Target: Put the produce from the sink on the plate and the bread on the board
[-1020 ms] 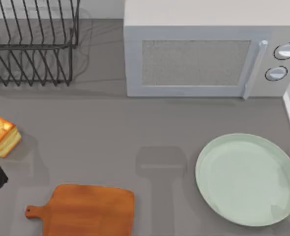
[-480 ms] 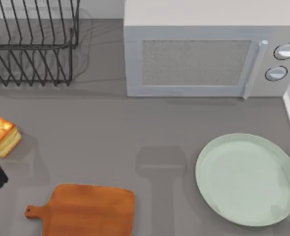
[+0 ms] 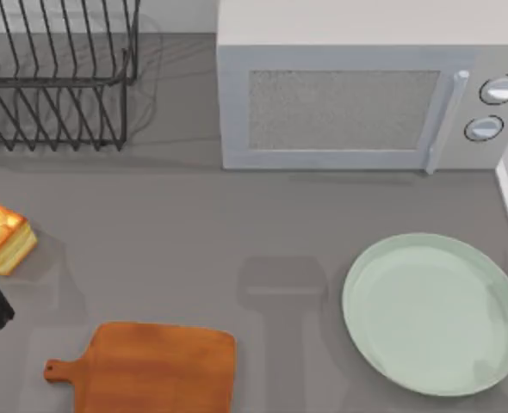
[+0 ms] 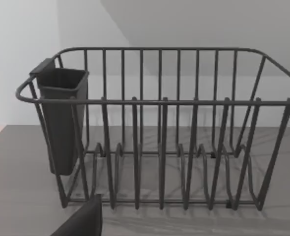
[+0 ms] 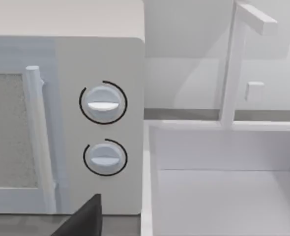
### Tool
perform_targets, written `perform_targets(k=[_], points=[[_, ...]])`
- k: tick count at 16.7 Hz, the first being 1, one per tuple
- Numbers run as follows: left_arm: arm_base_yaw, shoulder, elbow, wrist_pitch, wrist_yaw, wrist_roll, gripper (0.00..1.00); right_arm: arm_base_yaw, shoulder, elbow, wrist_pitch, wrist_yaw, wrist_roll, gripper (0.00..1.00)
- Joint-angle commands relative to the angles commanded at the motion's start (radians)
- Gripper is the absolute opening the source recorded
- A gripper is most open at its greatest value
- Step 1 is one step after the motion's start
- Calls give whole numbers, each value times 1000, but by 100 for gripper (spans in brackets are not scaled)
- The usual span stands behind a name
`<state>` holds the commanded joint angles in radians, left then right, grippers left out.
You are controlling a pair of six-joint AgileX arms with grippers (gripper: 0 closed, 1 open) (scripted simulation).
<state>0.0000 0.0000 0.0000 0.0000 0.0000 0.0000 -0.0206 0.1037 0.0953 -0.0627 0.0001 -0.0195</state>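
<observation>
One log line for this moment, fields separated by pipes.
bread: on table, far left, off board | board: bare | plate: bare | left arm: at left edge beside bread | sink: right of microwave

A dark wire dish rack [image 4: 159, 142] stood on the grey worktop [image 4: 17, 182], with a dark cutlery holder [image 4: 61, 118] on its end.

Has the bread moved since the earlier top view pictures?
No. The bread keeps its place at the table's left edge, at the same gap from the board and the dish rack.
</observation>
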Motion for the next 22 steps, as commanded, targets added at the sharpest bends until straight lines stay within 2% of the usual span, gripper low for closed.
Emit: perform_targets(k=[6, 17, 22], points=[[0, 0, 0, 0, 0, 0, 100, -78, 449, 364, -238, 1, -74, 100], [0, 0, 0, 0, 0, 0, 100, -262, 1596, 1226, -798, 2, -248, 100], [0, 0, 0, 0, 0, 0, 100, -317, 1945, 1482, -965, 2, -300, 100]])
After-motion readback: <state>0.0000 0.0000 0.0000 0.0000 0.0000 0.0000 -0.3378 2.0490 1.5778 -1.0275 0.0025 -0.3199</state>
